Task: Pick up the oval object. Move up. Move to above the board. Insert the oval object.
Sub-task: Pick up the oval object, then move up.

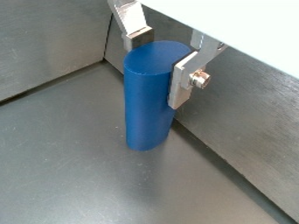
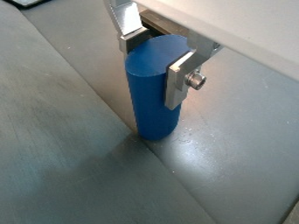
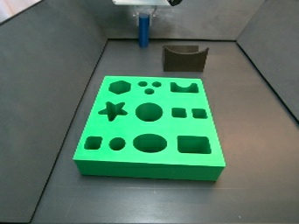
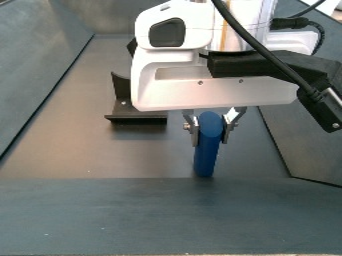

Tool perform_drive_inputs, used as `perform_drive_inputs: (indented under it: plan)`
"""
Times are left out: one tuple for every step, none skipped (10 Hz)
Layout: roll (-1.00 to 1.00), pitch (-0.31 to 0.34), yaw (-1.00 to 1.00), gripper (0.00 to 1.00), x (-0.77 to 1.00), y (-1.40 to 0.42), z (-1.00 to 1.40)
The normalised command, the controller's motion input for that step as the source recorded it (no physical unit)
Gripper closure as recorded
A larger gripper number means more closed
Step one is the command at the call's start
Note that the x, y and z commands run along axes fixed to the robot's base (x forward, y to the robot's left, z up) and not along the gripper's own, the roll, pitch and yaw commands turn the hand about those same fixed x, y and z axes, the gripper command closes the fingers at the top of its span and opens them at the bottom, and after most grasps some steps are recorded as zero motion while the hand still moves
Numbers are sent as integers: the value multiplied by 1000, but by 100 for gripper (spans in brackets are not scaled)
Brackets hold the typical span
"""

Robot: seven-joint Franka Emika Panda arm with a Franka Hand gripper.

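Jaws of the gripper [image 1: 162, 59] are seen closed on the upper part of the peg [image 1: 149, 101], one silver finger [image 1: 184, 80] lying flat against its side in both wrist views. The peg stands upright with its foot on the tabletop [image 1: 70, 166], well beyond the far edge of the board [image 3: 149, 128] in a side view, and just beside the dark notched block [image 3: 184, 58]. The pick-up step is judged to be in hand, with the grip apparently made and no lift yet shown. A straight rise is called for next, then travel to above the board's oval hole.
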Motion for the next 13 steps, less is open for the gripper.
perform_drive_inputs:
  plan:
    - [0, 0, 0, 100, 0, 0, 0]
    - [0, 0, 0, 100, 0, 0, 0]
    - [0, 0, 0, 100, 0, 0, 0]
    - [0, 0, 0, 100, 0, 0, 0]
    - [0, 0, 0, 100, 0, 0, 0]
    - [0, 0, 0, 100, 0, 0, 0]
    - [0, 0, 0, 100, 0, 0, 0]
    - [0, 0, 0, 100, 0, 0, 0]
    - [0, 0, 0, 100, 0, 0, 0]
    - [0, 0, 0, 100, 0, 0, 833]
    - [8, 24, 37, 100, -57, 85, 800]
    - [11, 33, 32, 100, -64, 74, 726]
    - [28, 38, 7, 100, -40, 22, 471]
